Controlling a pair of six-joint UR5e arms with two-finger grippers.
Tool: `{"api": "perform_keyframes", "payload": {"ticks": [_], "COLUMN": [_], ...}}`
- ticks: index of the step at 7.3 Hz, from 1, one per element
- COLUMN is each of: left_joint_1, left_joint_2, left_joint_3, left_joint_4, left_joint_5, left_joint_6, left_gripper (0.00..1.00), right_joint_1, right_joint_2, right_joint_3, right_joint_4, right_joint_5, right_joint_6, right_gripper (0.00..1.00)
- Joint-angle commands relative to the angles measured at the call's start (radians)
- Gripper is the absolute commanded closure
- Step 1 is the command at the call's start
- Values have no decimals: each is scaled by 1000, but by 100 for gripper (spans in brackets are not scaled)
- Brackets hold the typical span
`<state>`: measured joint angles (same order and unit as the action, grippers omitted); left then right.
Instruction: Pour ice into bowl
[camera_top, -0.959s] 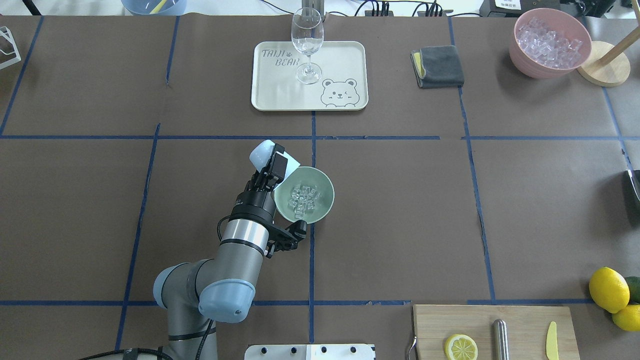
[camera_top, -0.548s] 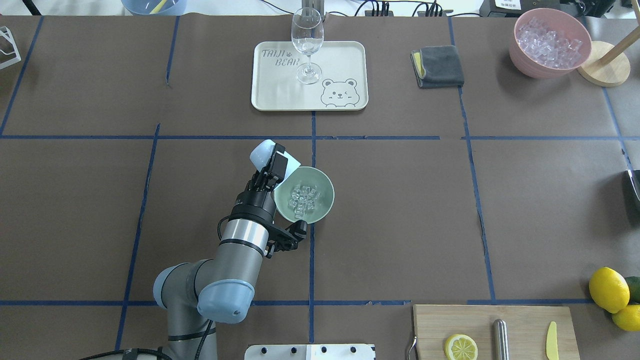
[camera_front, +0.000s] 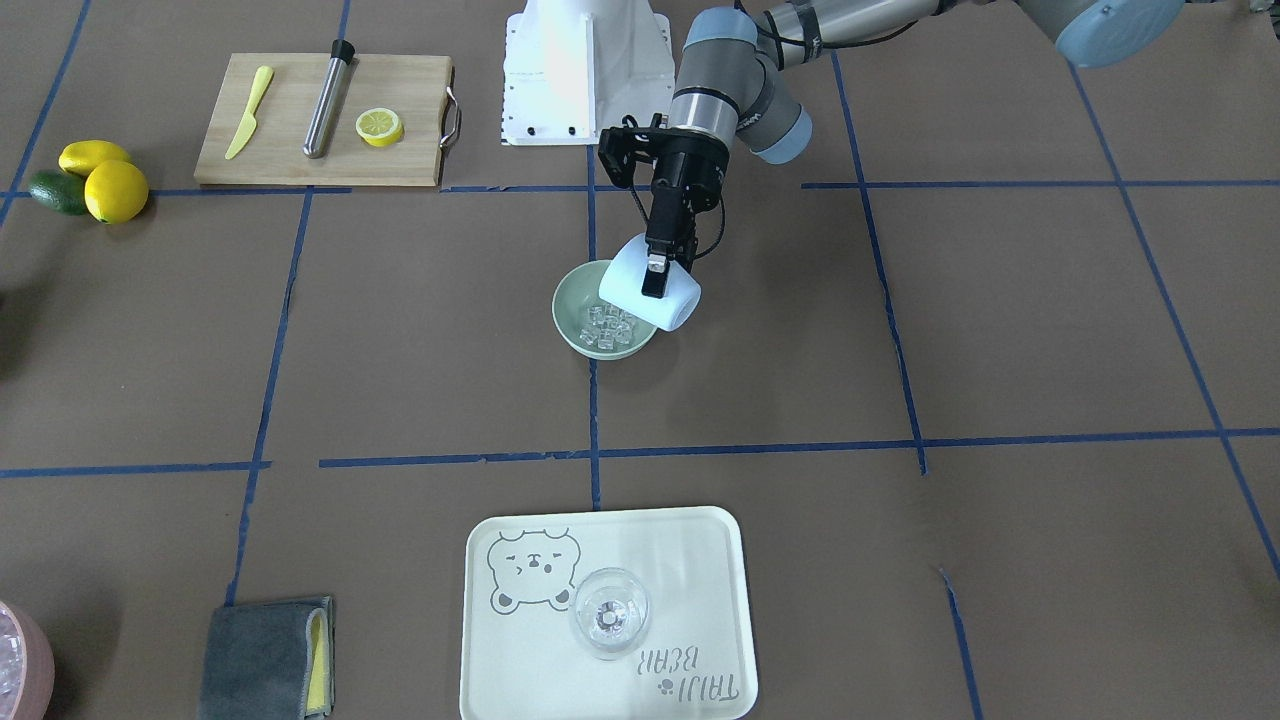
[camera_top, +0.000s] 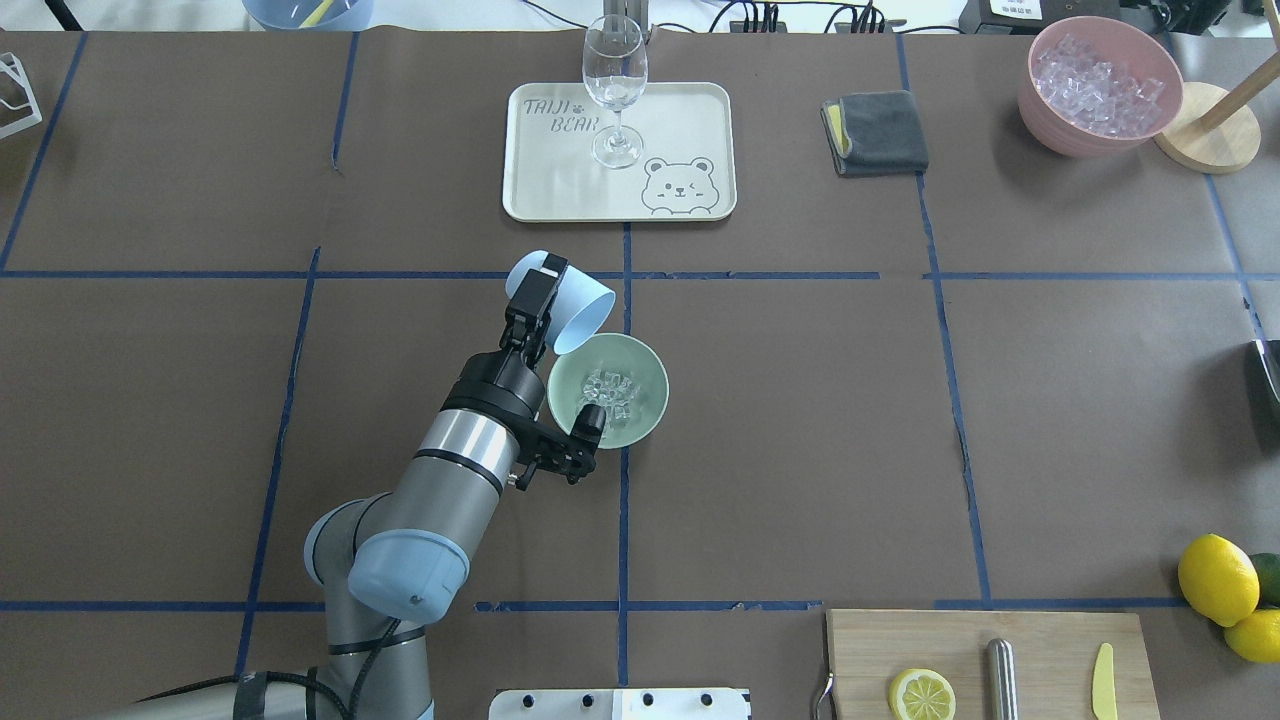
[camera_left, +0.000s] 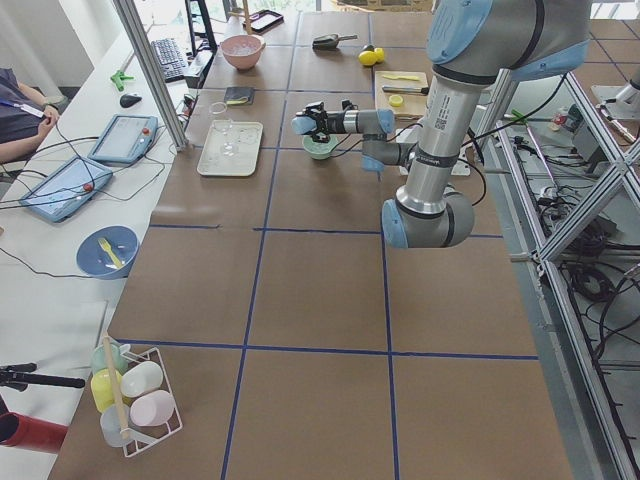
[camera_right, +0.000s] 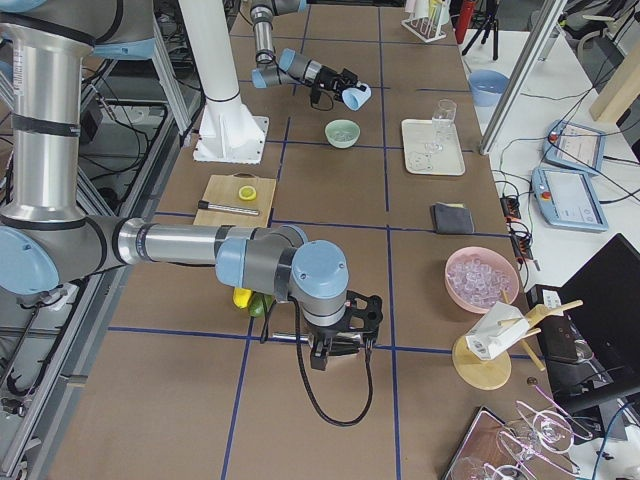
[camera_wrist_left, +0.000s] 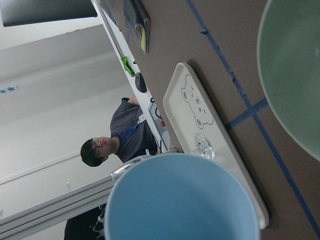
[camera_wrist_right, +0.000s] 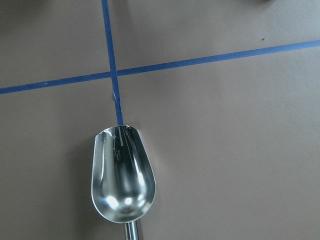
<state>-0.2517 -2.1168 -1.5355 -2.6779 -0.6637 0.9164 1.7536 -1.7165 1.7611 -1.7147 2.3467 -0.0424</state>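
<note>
Cup (camera_top: 560, 300) swung back off bowl (camera_top: 655, 385) rim, arm shifted with it. Gripping cup: left fingers (camera_top: 528, 305), clenched. Clear ice (camera_top: 608, 392) heaped in bowl, mid table. Cup inside looks empty, so pour seems done. State of right fingers (camera_right: 325, 355): cannot tell.

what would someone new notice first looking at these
The left gripper, jaws shut on a tilted light blue cup, is held mid-table by the rim of the mint bowl, which has ice in it. Next come the wine glass upright on the bear tray at the far edge, and the pink bowl heaped with cubes in the far right corner.
</note>
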Motion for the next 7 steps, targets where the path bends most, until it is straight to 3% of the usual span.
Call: {"api": "perform_keyframes", "payload": {"ticks": [1,2,4,7], "left_joint_1": [-63,-73,-80,-93], "left_joint_2": [46,82,158,327], "left_joint_3": [-62,-121,-138,-202], "left_joint_4": [-11,-11,-11,-11], "left_joint_5": [-181,-233,-246,-275], "left_joint_6": [-341,-411,-798,-1207], "left_gripper": [100,100,100,100], "right_joint_1": [0,0,0,0], "right_joint_2": [0,0,0,0], "right_joint_3": [-2,-2,-2,-26], "right_joint_4": [1,1,1,1], "right_joint_5": [-1,-1,-1,-1], "right_joint_6": [-1,-1,-1,-2], "right_gripper": [0,0,0,0]}}
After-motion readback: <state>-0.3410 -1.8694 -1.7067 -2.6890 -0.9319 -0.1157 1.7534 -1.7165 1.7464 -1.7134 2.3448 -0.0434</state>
